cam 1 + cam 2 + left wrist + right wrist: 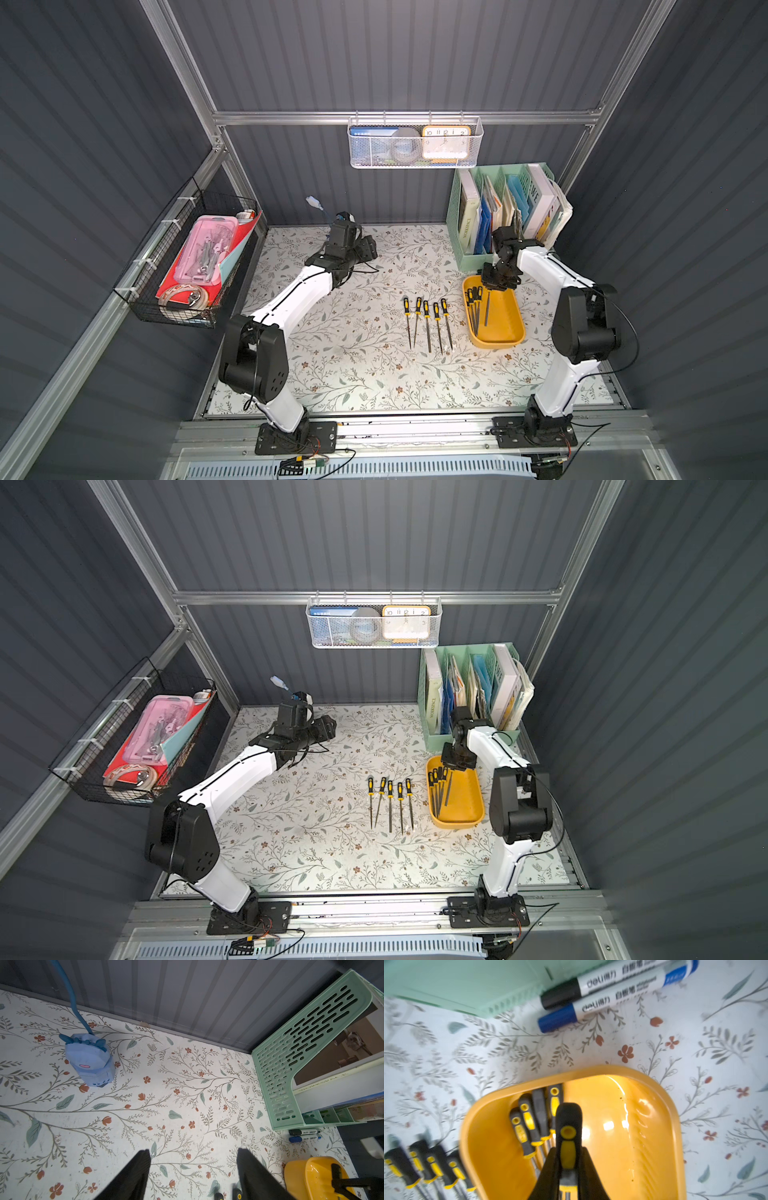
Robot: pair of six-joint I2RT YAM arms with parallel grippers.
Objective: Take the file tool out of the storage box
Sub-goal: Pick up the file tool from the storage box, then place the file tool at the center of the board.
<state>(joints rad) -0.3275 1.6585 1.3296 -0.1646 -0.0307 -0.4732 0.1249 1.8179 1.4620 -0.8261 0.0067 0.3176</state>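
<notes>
- Holding the left hand (192,1176) open and empty above the far left of the counter (353,374), well apart from every file; probably parking it out of the working arm's way.
- Counting five loose files (426,309) on the counter in a tidy row just left of the storage box, handles far and tips near; likely lining them up as the unloaded lot.
- Finding the storage box (505,324) at the right of the counter, close to the right arm, its long side running far to near.
- Counting four stored files (529,1122) inside the box, bunching against its left wall with handles at the far end, so offering the thick ends first.
- Clamping the right hand (568,1155) on the black-and-yellow handle of one file tool (569,1124) over the far end of the box; gripping there probably for a firm, non-slip hold; seemingly raising it above the other four, not yet outside the box.
- Counting two markers (602,980), one black-capped and one blue-capped, lying side by side between the box and the mint-green book organiser (280,1068); playing no part here.
</notes>
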